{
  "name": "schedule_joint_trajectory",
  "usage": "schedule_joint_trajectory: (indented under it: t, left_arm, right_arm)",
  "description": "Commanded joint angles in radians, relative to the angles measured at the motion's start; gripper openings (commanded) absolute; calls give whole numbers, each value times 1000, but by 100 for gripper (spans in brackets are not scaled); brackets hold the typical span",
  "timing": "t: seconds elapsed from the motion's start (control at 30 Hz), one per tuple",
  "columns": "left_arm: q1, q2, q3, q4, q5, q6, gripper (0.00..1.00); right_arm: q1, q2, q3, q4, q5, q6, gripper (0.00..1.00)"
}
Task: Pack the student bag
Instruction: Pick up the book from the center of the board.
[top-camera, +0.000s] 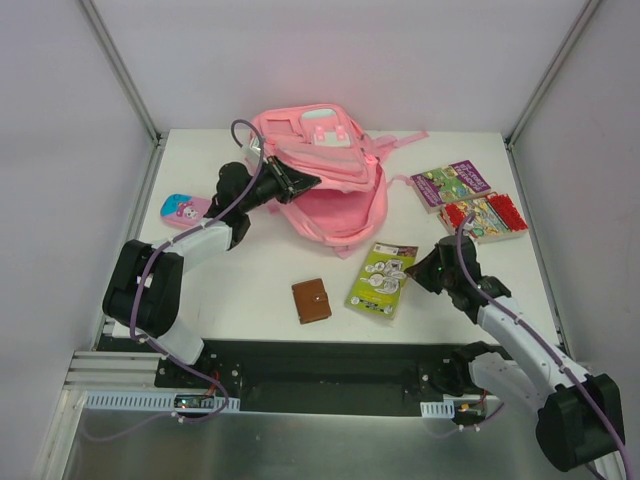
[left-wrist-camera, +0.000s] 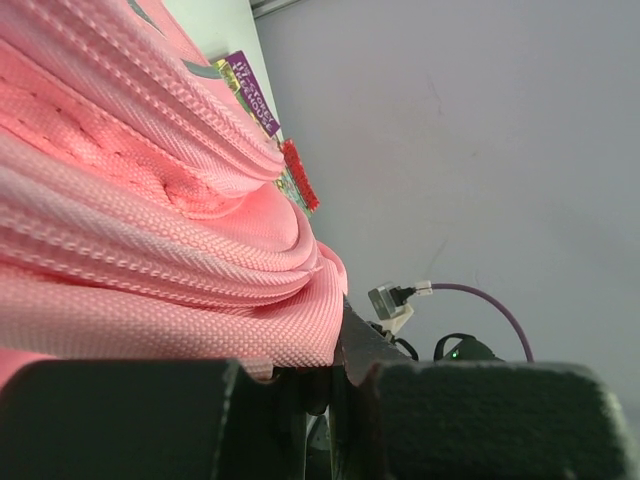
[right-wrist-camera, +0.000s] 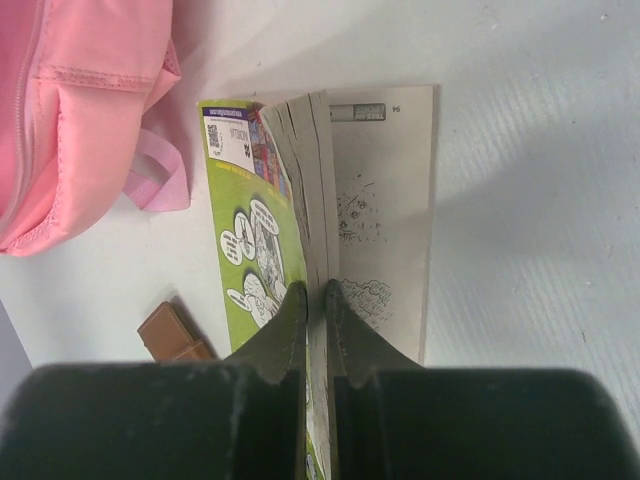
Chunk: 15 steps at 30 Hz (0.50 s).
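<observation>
The table (top-camera: 230, 290) lies bare along its near edge left of the brown wallet (top-camera: 311, 300), and at its far left corner. The student bag (top-camera: 330, 195) fills the far middle. The left arm (top-camera: 200, 240) bars the gap between the bag and the pink pencil case (top-camera: 183, 209) by the left edge. A purple book (top-camera: 452, 184) and a red-edged book (top-camera: 487, 217) crowd the far right corner. The green booklet (top-camera: 381, 279) lies just right of the wallet.

Six loose things of four kinds on the table (top-camera: 250, 290).
One student bag (top-camera: 330, 205), pink; three books, namely a green book (top-camera: 382, 279), a purple book (top-camera: 451, 185) and a red-edged book (top-camera: 485, 216); one brown wallet (top-camera: 311, 300); one small pencil case (top-camera: 184, 210), pink with a cartoon face.
</observation>
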Motion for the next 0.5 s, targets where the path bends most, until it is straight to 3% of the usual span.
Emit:
schedule_joint_trajectory:
  t: [0.0, 0.47]
  left_arm:
    - [13, -41, -3, 159, 20, -17, 0]
    - [12, 0, -38, 184, 94, -21, 0]
  right_arm:
    - [-10, -45, 69, 34, -64, -33, 1]
    - [-34, 70, 60, 11, -125, -101, 1]
